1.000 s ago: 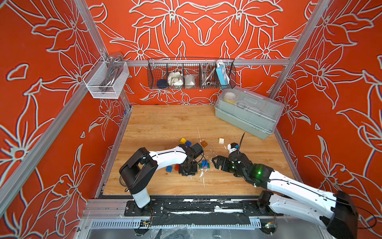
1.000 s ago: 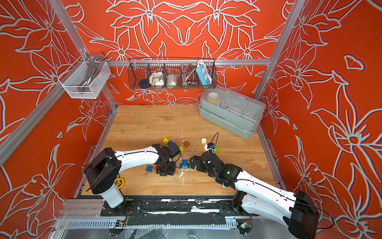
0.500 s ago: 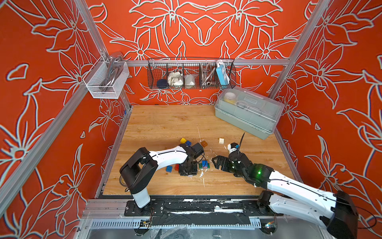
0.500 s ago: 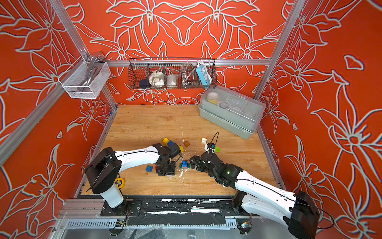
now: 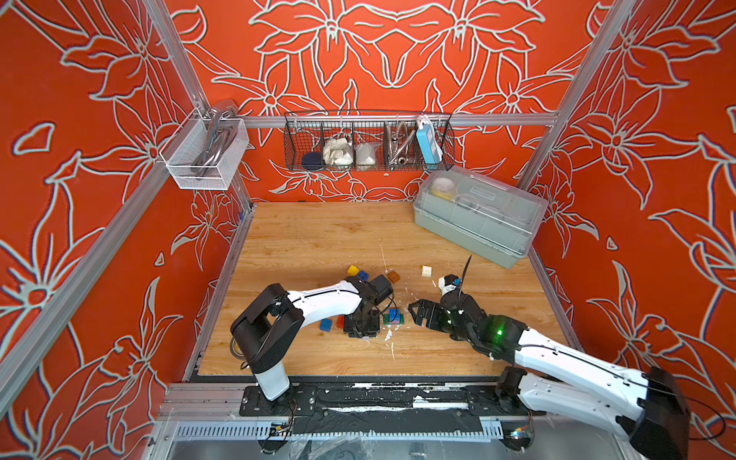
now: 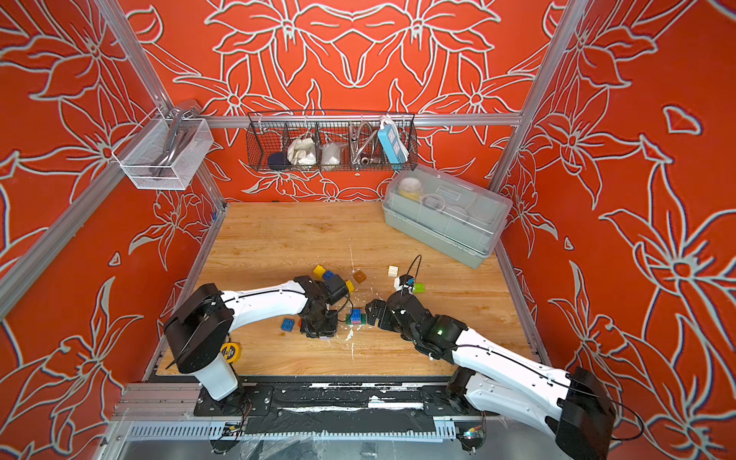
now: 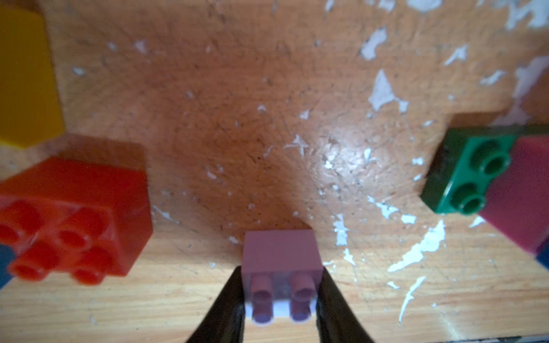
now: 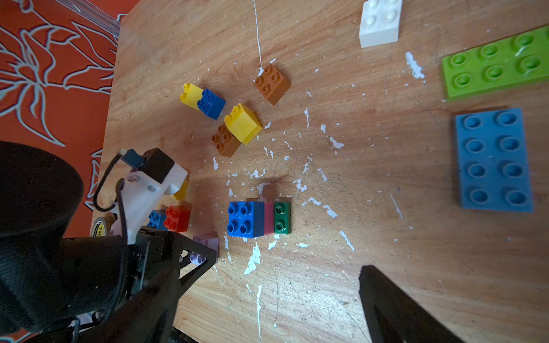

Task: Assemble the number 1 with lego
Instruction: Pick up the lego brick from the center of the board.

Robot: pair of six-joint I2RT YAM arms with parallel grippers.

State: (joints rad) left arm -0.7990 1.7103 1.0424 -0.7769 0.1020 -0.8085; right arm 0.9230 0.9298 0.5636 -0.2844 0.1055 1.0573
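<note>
Lilac plastic sits nearest: the lilac brick (image 7: pixel 279 249), a small square block tipped so that its round studs face the wrist camera, is pinched between the two black fingers of the left gripper (image 7: pixel 281 270), down at the wooden table (image 5: pixel 318 239). Whether it rests on the wood I cannot tell.

Against the pictures from a second ago nothing has visibly shifted: both arms keep the same pose and every brick lies where it lay.

Just beside the held block stands a glossy red brick (image 7: pixel 77 219), with a small blue brick (image 8: pixel 156 219) against it. On the other side is a low stack: a dark green plate (image 8: pixel 282 218) at the bottom with two studs left bare, a pink brick (image 8: pixel 269 218) on it, and a blue square brick (image 8: pixel 245 219) on top.

The right gripper (image 5: pixel 416 316) hovers next to that stack, its jaws spread wide with nothing between them. White flecks (image 8: pixel 252 261) litter the scratched wood grain here.

Farther out a yellow brick (image 8: pixel 243 123) leans on a brown brick (image 8: pixel 225 142). Beyond them lie a yellow-and-blue pair (image 8: pixel 202 99), a second brown brick (image 8: pixel 272 83), a white brick (image 8: pixel 380 23), a flat lime plate (image 8: pixel 496 65) and a flat light blue plate (image 8: pixel 493 160). At the back stands a clear-lidded box (image 5: pixel 478 215).
</note>
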